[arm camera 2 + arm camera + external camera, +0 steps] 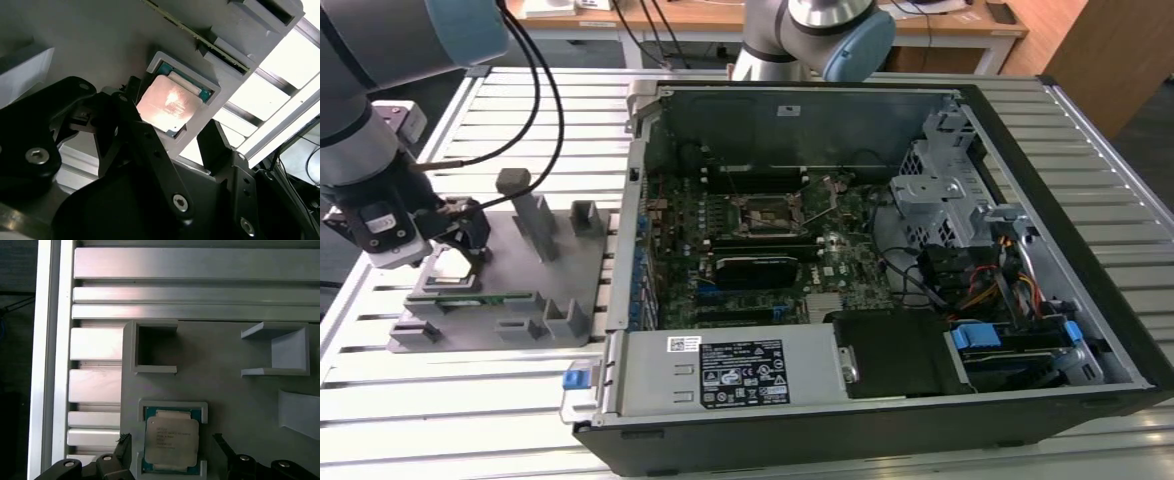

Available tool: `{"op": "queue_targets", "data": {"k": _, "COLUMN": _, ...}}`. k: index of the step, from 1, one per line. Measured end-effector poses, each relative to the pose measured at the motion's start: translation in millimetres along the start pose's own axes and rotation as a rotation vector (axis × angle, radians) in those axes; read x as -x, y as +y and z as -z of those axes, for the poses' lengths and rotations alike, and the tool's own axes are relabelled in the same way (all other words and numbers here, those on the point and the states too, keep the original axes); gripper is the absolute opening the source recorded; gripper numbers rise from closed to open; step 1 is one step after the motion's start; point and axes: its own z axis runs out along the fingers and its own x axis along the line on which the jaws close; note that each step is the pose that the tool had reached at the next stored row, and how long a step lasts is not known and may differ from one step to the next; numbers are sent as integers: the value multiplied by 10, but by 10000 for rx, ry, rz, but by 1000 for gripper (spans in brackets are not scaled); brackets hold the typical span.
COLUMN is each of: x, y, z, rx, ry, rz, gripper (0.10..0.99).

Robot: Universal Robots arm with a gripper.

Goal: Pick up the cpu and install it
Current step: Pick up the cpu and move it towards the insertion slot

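My pincer [171, 106] hung wide open, empty, fingers either side of the cpu [171, 437], flat in its holder [235, 400] pocket on the table [507, 100]; pocket walls btwn, PC case [854, 442] nearby.

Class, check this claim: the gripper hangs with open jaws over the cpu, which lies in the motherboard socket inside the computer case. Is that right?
One detail is wrong. The gripper does hang with open jaws over the cpu, but the cpu lies in a square pocket of the grey holder, outside the computer case. The first wrist view shows it.
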Motion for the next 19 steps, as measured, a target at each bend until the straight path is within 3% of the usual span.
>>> {"op": "queue_targets", "data": {"k": 10, "x": 16, "y": -6, "z": -87, "rx": 2, "ry": -7, "rz": -109, "gripper": 714}}
{"op": "queue_targets", "data": {"k": 12, "x": 16, "y": -6, "z": -89, "rx": 0, "ry": -4, "rz": -109, "gripper": 588}}
{"op": "queue_targets", "data": {"k": 14, "x": 16, "y": -6, "z": -88, "rx": 0, "ry": -4, "rz": -109, "gripper": 537}}
{"op": "queue_targets", "data": {"k": 19, "x": 15, "y": -1, "z": -18, "rx": 12, "ry": -7, "rz": -109, "gripper": 537}}
